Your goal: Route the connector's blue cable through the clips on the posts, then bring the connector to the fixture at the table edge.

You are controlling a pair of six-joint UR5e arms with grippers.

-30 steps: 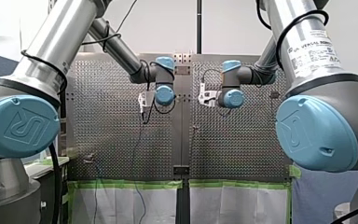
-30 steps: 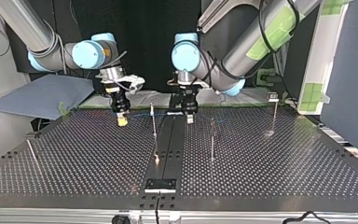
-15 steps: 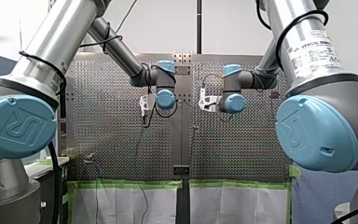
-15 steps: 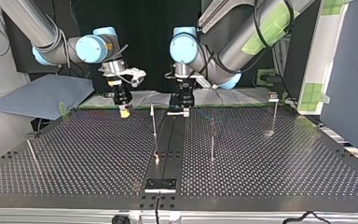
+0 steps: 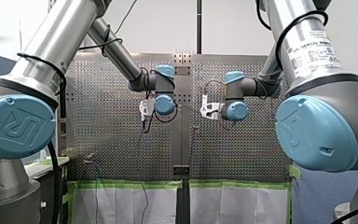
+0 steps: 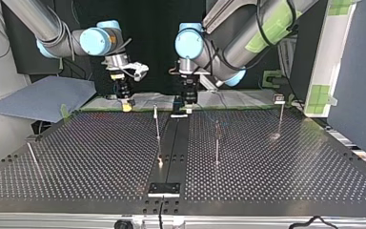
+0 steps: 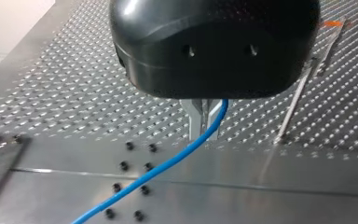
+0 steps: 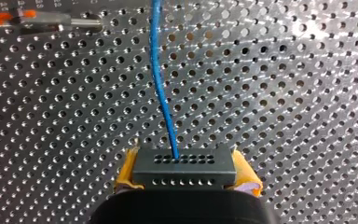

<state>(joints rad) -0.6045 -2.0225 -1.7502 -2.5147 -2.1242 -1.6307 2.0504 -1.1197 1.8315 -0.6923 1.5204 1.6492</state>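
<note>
Boxy, holed connector (image 8: 182, 167); thin blue cable (image 8: 161, 70), prob. smooth.

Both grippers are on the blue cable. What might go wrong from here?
1. The connector is clamped only by its sides between my right gripper's yellow pads. Cable tension may twist it loose.
2. The blue cable runs through my left gripper's narrow metal fingers and could slip out or kink.
3. The posts look thin, so a dragged cable might snag or bend one.
</note>
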